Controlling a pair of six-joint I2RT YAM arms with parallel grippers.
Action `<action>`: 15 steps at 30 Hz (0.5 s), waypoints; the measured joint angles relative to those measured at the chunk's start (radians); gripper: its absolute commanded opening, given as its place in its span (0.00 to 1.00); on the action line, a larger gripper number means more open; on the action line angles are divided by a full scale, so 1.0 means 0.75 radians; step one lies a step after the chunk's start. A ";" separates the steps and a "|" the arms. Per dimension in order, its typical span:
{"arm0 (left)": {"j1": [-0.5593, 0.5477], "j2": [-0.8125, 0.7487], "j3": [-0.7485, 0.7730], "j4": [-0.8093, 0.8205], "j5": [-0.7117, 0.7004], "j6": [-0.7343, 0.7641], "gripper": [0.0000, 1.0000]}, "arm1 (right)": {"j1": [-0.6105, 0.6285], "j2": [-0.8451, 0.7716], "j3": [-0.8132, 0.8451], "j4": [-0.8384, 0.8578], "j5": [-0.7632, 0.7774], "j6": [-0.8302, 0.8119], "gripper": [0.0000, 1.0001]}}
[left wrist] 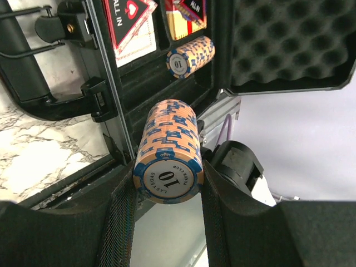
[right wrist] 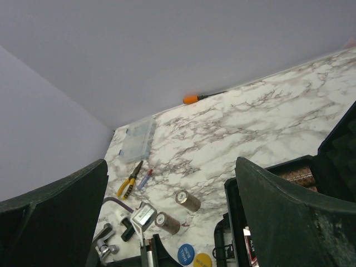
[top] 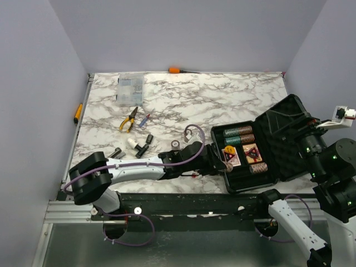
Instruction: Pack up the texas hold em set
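Texas hold em set sits mostly in its black case, which stands open with the foam lid tilted back at the near right corner of the counter. Left gripper clamps a brown and blue chip stack lying sideways between its fingers, over the case's left rim beside the handle. Inside lie a card deck, a second deck to its right, a brown stack in the nearer slot and two teal-and-brown stacks in the far row. Right gripper, jaws spread wide and empty, hangs by the lid's right side. Left of the case, two loose stacks, a blue disc and a yellow disc lie on the marble; farther back come yellow-handled pliers, a clear parts box and an orange-handled screwdriver along the far edge
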 measured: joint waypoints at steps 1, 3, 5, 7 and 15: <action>-0.004 0.020 0.007 -0.001 0.001 -0.012 0.00 | -0.001 -0.001 0.000 -0.001 0.004 0.000 1.00; -0.018 0.072 0.033 -0.001 0.001 -0.035 0.00 | 0.000 -0.004 0.000 -0.006 0.010 -0.001 1.00; -0.032 0.124 0.068 0.004 0.002 -0.062 0.00 | 0.000 -0.009 0.000 -0.011 0.015 -0.007 1.00; -0.038 0.161 0.094 0.018 0.006 -0.083 0.00 | 0.000 -0.015 0.000 -0.018 0.022 -0.012 1.00; -0.043 0.335 0.226 0.069 0.034 -0.145 0.00 | 0.000 -0.019 0.000 -0.078 0.046 -0.034 1.00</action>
